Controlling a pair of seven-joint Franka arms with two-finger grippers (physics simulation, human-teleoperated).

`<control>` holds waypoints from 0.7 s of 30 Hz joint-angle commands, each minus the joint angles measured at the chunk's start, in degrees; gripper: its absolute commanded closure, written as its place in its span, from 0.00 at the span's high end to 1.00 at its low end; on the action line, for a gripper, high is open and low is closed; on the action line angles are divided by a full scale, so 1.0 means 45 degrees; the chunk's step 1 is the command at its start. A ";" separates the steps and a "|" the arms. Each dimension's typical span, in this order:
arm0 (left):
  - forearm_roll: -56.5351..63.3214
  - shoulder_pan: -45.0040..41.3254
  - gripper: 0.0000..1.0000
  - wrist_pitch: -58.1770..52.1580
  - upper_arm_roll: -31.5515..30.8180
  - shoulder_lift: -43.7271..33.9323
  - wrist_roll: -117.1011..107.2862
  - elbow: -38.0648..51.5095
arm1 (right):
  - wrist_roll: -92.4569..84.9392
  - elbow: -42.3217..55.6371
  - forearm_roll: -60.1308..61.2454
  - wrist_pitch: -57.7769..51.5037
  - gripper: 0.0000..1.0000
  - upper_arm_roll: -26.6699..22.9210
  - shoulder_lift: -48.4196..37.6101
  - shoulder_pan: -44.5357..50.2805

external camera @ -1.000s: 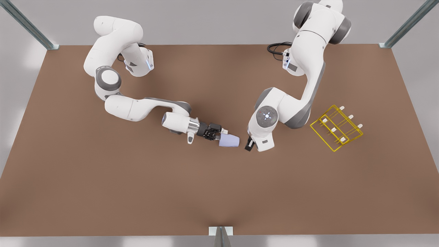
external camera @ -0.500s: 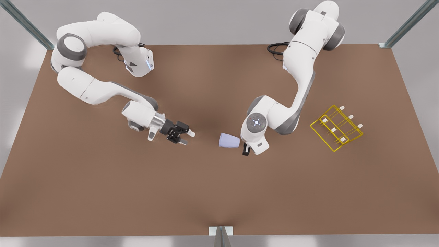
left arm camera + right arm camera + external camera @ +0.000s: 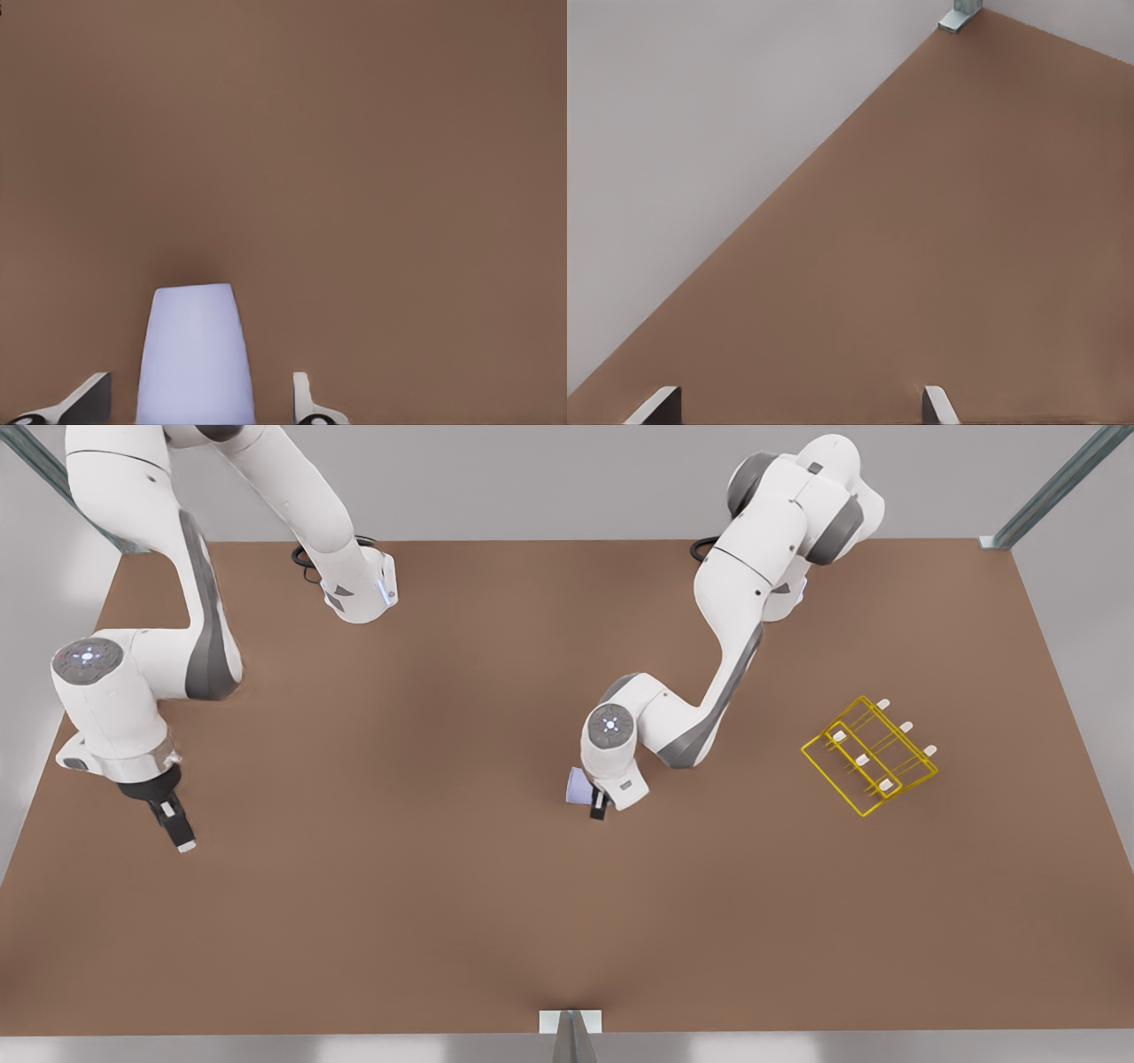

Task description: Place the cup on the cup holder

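The lavender-blue cup [image 3: 577, 786] lies on its side on the brown table, near the middle. My left gripper [image 3: 600, 809] hangs right over it, on the arm at the front view's right. In the left wrist view the cup [image 3: 195, 354] sits between the open fingers [image 3: 89, 398], with a gap to the far finger. The yellow wire cup holder [image 3: 868, 757] stands apart toward the front view's right, its white-tipped pegs bare. My right gripper [image 3: 180, 840] is open and holds nothing near the table's edge at the front view's left; the right wrist view shows its gripper [image 3: 797, 400] over bare table.
A metal bracket [image 3: 570, 1020] sits at the middle of the table's front edge. Another bracket [image 3: 958, 17] marks a table corner. Slanted frame posts [image 3: 1054, 487] rise at the back corners. Both arm bases stand along the back edge.
The right gripper let go of the cup and swung away to the front view's left edge. The left gripper moved leftward until it came over the cup, which stayed put.
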 commanded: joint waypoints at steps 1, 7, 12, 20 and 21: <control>0.0174 -0.0136 1.00 0.0515 0.0001 0.0003 -0.1724 -0.0184 | -1.4012 0.1543 0.1657 -0.7280 1.00 -0.0153 0.0599 0.0106; 0.0331 -0.0156 1.00 0.1061 0.0001 0.0003 -0.1743 -0.0770 | -1.4284 0.3851 0.4486 -1.0796 1.00 -0.9072 -0.1309 0.8733; 0.0467 -0.0195 1.00 0.1081 0.0001 0.0296 -0.1743 -0.0770 | -1.4012 0.3890 0.5290 -1.0311 1.00 -1.0505 -0.2017 1.0829; 0.0487 -0.0292 1.00 0.1355 0.0001 0.0452 -0.1978 -0.0809 | -1.3875 0.3558 0.5095 -0.8260 1.00 -0.9548 -0.1646 1.0829; 0.0701 -0.0312 1.00 0.1374 0.0001 0.0627 -0.1978 -0.0809 | -1.3660 0.3362 0.5095 -0.7908 1.00 -0.9198 -0.1646 1.0848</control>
